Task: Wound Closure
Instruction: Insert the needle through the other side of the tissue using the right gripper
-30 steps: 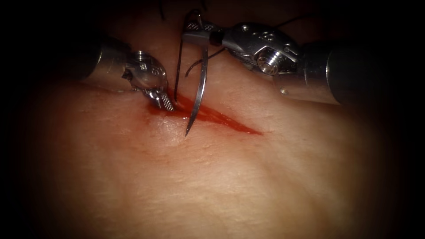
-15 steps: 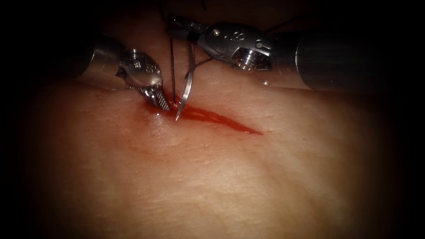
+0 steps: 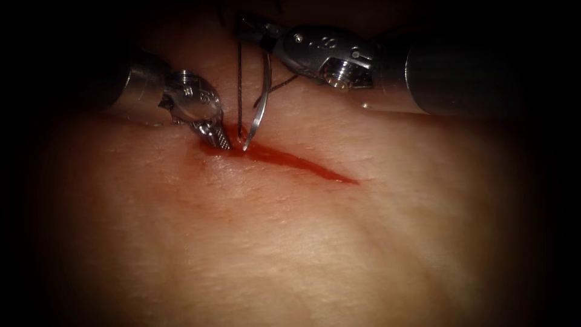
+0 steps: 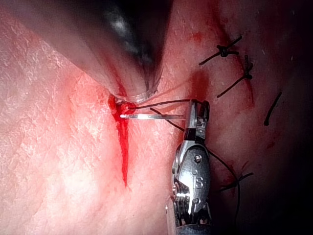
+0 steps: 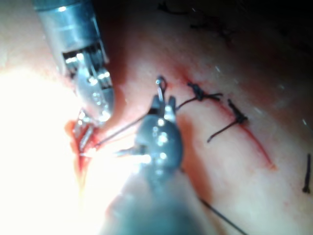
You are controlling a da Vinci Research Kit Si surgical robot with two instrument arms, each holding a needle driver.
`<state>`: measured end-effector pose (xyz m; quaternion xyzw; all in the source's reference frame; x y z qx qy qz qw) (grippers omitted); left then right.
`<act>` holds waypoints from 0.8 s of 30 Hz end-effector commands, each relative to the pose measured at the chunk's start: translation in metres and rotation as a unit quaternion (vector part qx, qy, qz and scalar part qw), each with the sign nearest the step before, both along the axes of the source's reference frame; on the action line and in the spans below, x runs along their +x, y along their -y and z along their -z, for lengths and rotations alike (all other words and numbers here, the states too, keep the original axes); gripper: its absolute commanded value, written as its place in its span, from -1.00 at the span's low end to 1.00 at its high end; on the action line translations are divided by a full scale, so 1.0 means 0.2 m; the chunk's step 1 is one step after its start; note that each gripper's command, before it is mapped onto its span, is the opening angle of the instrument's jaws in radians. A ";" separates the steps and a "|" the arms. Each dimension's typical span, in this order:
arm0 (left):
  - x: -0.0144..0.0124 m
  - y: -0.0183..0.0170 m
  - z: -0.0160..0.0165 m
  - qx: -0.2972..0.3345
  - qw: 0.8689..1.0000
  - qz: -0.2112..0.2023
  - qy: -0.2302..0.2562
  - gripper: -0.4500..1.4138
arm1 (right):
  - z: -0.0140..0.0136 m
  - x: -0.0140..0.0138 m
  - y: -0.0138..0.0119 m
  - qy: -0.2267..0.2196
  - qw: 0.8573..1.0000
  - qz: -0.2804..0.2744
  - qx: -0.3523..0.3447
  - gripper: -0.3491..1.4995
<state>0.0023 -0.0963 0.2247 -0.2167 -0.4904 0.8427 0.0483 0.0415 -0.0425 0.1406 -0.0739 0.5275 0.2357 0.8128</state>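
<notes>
Needle (image 3: 260, 103): clamped near tail by right end effector (image 3: 257, 35), tip touching cut (image 3: 290, 160) edge; left end effector (image 3: 221, 140) closure indiscernible.

The left tool's (image 3: 221, 140) jaw tips sink out of sight into the red fluid (image 3: 284, 158) at the cut. Beside them, glare swallows the needle's (image 5: 132, 156) point. Thread (image 4: 234, 191) behind the right tool (image 4: 195, 115) fades into shadow.

Polished metal needle (image 3: 260, 109), glossy wet tissue (image 3: 290, 242), matt dark thread (image 3: 239, 85)
</notes>
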 end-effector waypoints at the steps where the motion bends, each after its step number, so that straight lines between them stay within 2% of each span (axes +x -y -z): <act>1: -0.003 0.003 -0.003 0.001 1.000 -0.001 0.001 -0.24 | -0.002 0.003 -0.001 -0.002 1.000 -0.002 -0.001 -1.00; 9: -0.002 0.002 -0.003 -0.002 1.000 0.002 0.001 -0.26 | -0.002 0.005 0.002 0.002 1.000 -0.014 -0.005 -1.00; 16: -0.002 -0.001 -0.005 -0.010 1.000 0.006 0.002 -0.26 | 0.000 0.015 0.009 0.003 1.000 -0.020 -0.007 -1.00; 24: 0.000 -0.002 -0.005 -0.014 1.000 0.007 0.002 -0.28 | -0.001 0.013 0.014 0.002 1.000 -0.020 -0.002 -1.00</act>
